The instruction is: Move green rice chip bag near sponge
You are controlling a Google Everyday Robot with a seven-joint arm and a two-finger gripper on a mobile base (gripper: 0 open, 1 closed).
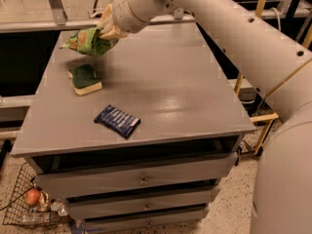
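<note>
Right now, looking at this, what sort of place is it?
Probably a lab or workshop, not a home: a grey drawer cabinet serves as the table, a wire basket sits on speckled floor, and the robot's tool holds a green rice chip bag near a sponge.

The gripper [103, 29], pale and smooth like plastic, hangs above the far left corner of the worktop [185, 91] and pinches the green rice chip bag [87, 41], which is glossy, crinkled foil. The sponge [86, 78] has a rough dark top over porous yellow foam. The worktop looks grey-painted, with a soft sheen. The blue wrapper [117, 121] is shiny.
</note>
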